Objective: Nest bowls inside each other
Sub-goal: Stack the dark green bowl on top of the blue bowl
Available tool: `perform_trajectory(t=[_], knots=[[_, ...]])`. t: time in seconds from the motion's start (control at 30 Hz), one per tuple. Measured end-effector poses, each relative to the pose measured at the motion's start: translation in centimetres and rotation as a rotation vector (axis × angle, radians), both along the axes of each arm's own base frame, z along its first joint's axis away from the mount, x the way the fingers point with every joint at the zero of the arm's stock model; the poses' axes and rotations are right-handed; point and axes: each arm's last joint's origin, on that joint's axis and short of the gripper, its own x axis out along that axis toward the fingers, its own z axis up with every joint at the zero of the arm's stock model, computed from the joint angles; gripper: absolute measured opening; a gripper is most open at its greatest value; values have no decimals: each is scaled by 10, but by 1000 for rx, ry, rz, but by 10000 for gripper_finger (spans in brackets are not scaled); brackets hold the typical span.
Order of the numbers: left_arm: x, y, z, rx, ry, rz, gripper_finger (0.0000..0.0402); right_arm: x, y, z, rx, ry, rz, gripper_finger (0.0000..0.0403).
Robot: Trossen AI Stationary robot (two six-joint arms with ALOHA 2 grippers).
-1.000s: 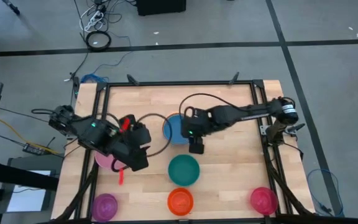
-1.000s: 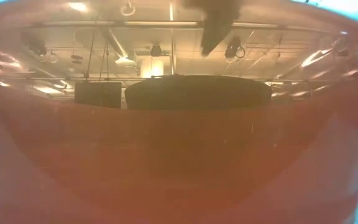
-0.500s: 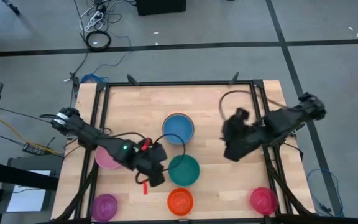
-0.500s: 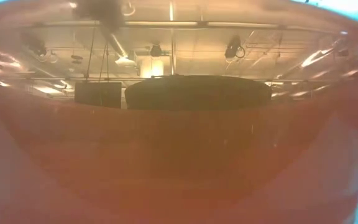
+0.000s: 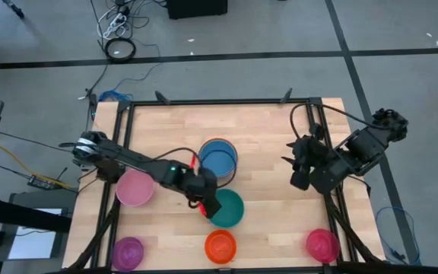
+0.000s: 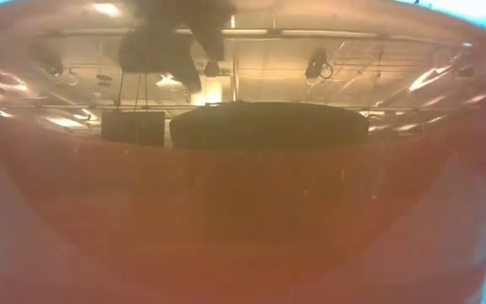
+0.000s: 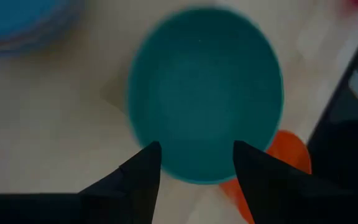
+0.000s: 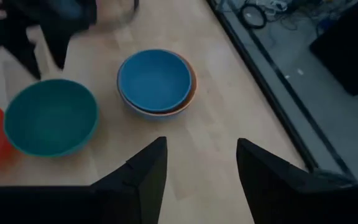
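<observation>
A teal bowl (image 5: 226,208) stands upright on the table's middle, toward the near edge. My left gripper (image 7: 196,149) hangs open well above its left rim (image 7: 185,177). Behind the teal bowl stands a stack (image 5: 219,158): a blue bowl (image 8: 154,79) nested in an orange one, with another blue rim below. My right gripper (image 8: 201,146) is open and empty, up in the air near the table's right edge (image 5: 300,175).
Single bowls stand apart: pink (image 5: 135,187) at the left, purple (image 5: 128,253), red-orange (image 5: 220,246) and magenta-red (image 5: 322,245) along the near edge. The red-orange bowl's wall (image 6: 243,219) fills the low view. A black frame (image 5: 204,103) borders the table.
My left gripper has swung from over the pink bowl toward the table's right and down toward the teal bowl, rolling as it went. My right gripper has drawn away from the blue stack toward the table's right edge and risen. No bowl has moved.
</observation>
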Motion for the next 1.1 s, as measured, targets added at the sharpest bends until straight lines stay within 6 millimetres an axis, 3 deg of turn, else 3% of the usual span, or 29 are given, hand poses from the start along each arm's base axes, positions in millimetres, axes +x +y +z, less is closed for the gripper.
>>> perform_trajectory(t=[0.23,0.7,1.1], knots=[[14,10,-30,-67,113,-7,209,-7,-6,5,-34,-24,11,176],[9,18,-29,-23,194,24,209,-12,-10,9,-31,-42,10,171],[20,15,-48,-23,196,-27,199,-12,-10,9,-34,-45,8,171]])
